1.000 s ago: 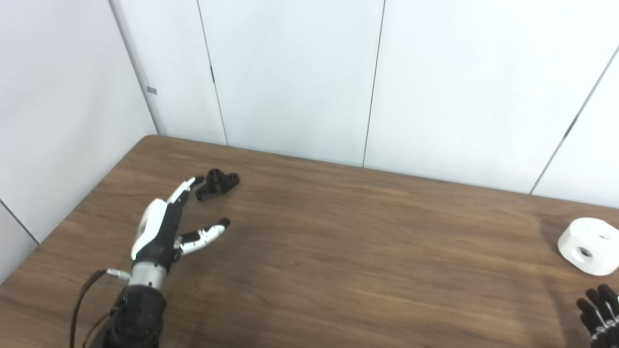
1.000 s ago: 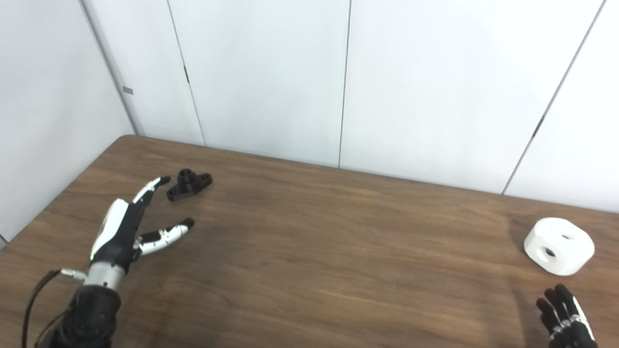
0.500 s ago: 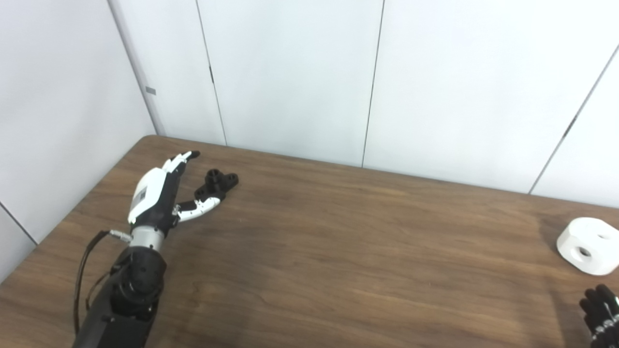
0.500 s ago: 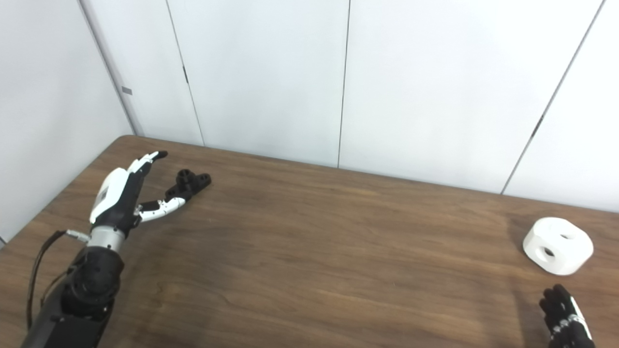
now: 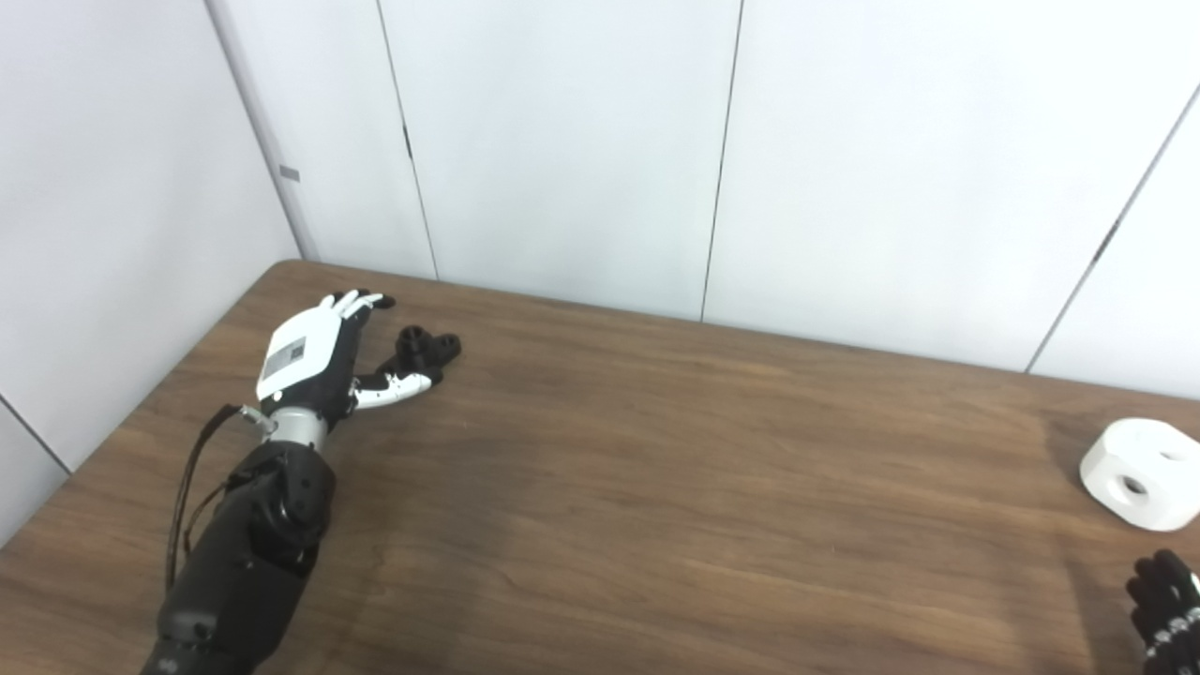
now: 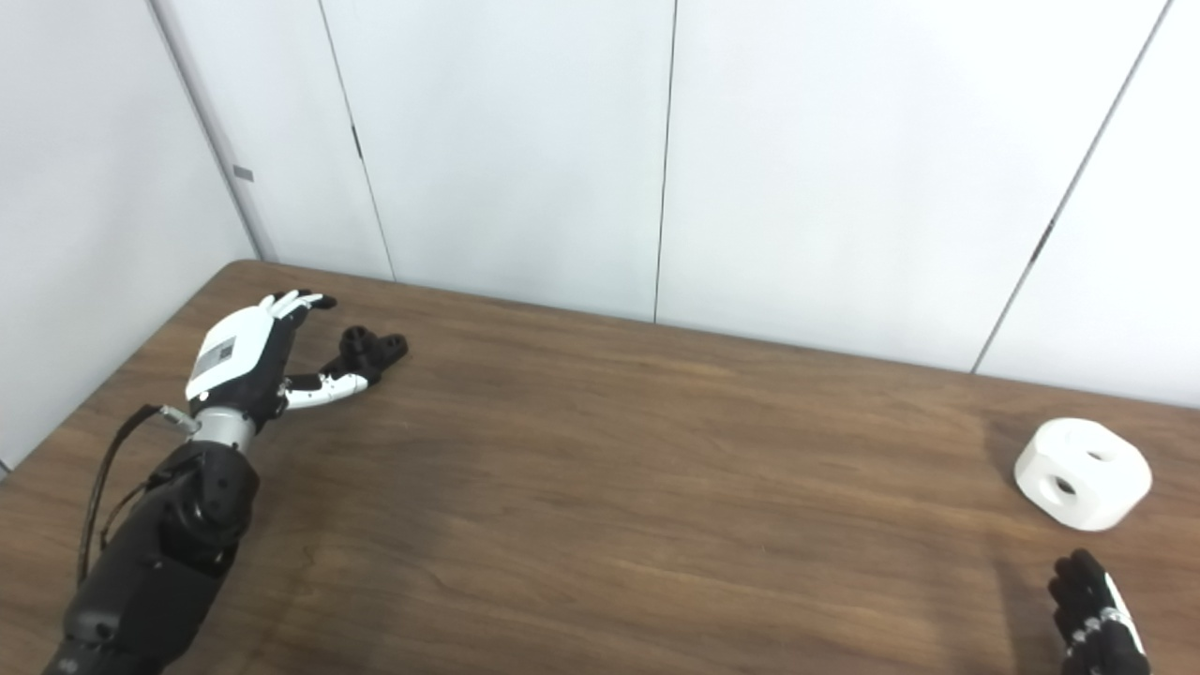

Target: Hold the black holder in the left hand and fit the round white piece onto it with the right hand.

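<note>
From the left eye view, my left hand [image 5: 314,352] is reaching over the far left part of the table [image 5: 656,487], thumb spread apart from the fingers and holding nothing. Its thumb is lying just beside the near end of the black holder [image 5: 427,349], possibly touching it; I cannot tell for certain. The fingers are arching beyond the holder's left side, so the piece is sitting in the gap between thumb and fingers, not yet gripped. I am judging the holder to be a small, rigid, light plastic part with a raised boss and flat lugs. It is likely to skid on the smooth wood if nudged, so I am planning to close on its middle, across the boss, leaving the top free for fitting.

From the right eye view, the round white piece [image 6: 1083,473] is resting on the table at the far right, well apart from the holder. It is looking stiff, chunky and smooth-sided, with holes in its faces; I would take it across its broad sides. My right hand [image 6: 1097,619] is showing only partly at the bottom edge, near the white piece but not touching it. I cannot tell how far it is open.
</note>
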